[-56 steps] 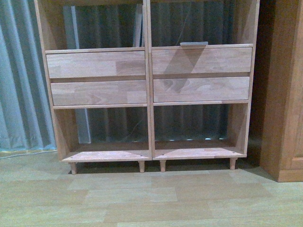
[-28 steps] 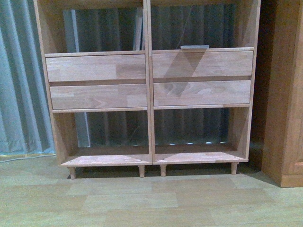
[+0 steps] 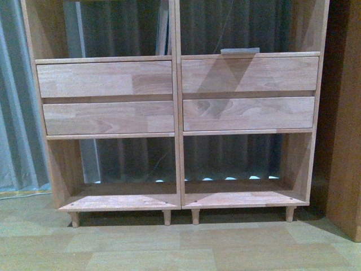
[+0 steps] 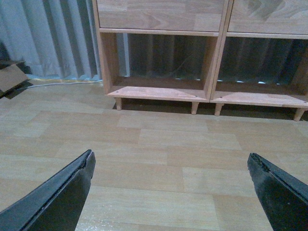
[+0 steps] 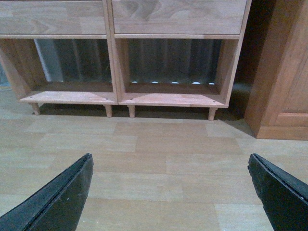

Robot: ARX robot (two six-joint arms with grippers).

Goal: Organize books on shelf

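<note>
Flat book: a thin pale book (image 3: 240,50) lay flat on the floor of the upper right compartment, directly above the top right drawer front; only its front edge showed.
Upright books: slim pale books (image 3: 163,27) stood in the upper left compartment, against the central divider; their number could not be told.
Shelf: the light wood shelf (image 3: 177,121) stood on short peg legs, with a vertical divider down its middle.
Drawer fronts: four plain drawer fronts (image 3: 107,79), two on each side of the divider, were all closed.
Lower compartments: both were open-backed, and the curtain showed through them.
Left gripper: the left gripper (image 4: 169,155) hung over the floor in front of the shelf, its dark fingers (image 4: 62,195) spread wide and holding nothing.
Right gripper: the right gripper (image 5: 170,156) was likewise spread wide and empty, facing the lower right compartment.
Floor: pale wood-look flooring (image 3: 180,248).
Curtain: a grey-blue curtain (image 3: 14,101) hung behind and to the left of the shelf.
Cabinet: a darker orange-brown cabinet (image 5: 284,72) stood just beside the shelf on the right.
</note>
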